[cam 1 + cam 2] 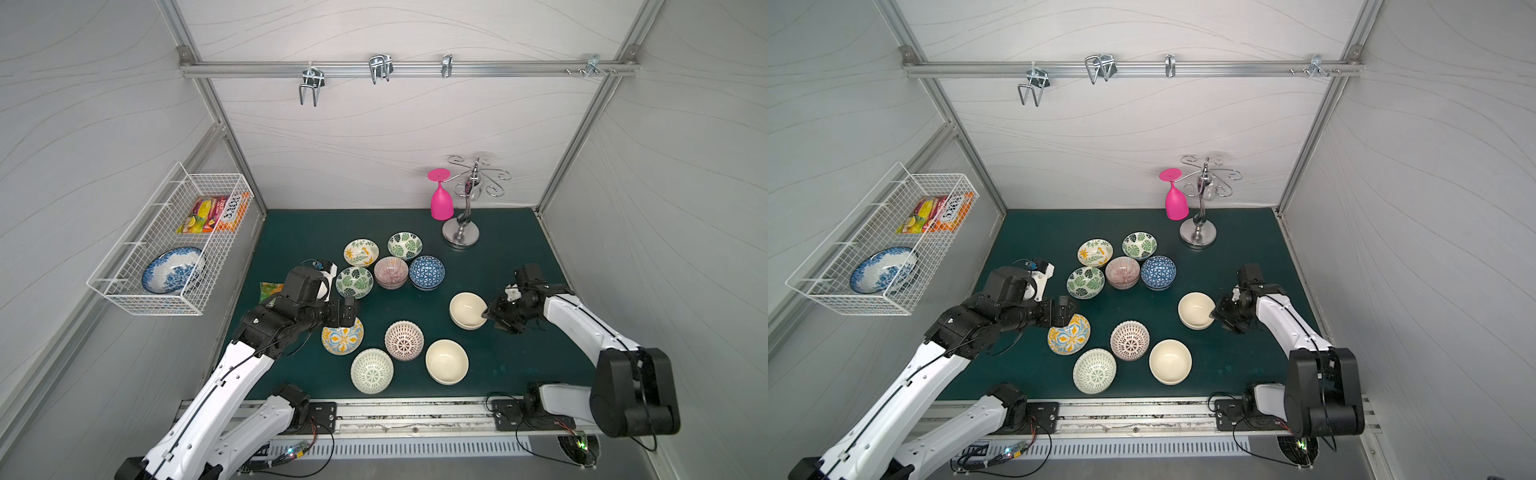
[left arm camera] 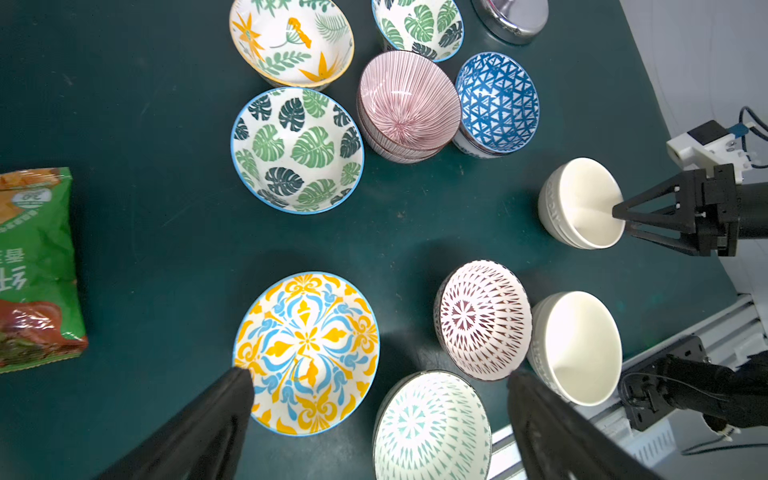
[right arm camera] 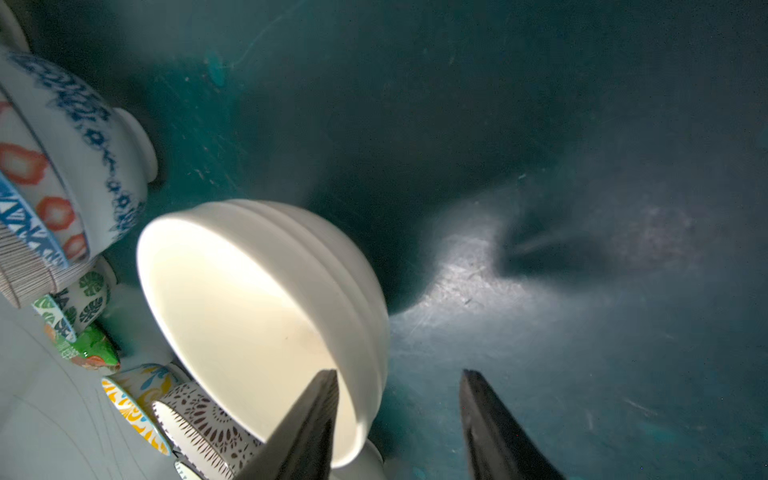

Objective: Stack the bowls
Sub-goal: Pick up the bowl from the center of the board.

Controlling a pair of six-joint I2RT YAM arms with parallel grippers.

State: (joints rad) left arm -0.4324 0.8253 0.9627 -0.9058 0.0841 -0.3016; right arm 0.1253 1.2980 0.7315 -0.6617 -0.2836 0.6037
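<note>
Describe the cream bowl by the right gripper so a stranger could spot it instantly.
On the dark green mat, find the silver stand at the back right. In front of it sits the cream bowl, the right gripper straddling its rim. Its plain twin lies nearer the front edge, untouched; other bowls are patterned.

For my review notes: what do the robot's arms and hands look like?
The left arm and right arm have white links, black joints and thin black cables. The left hand and right hand each have two black tapered fingers.
</note>
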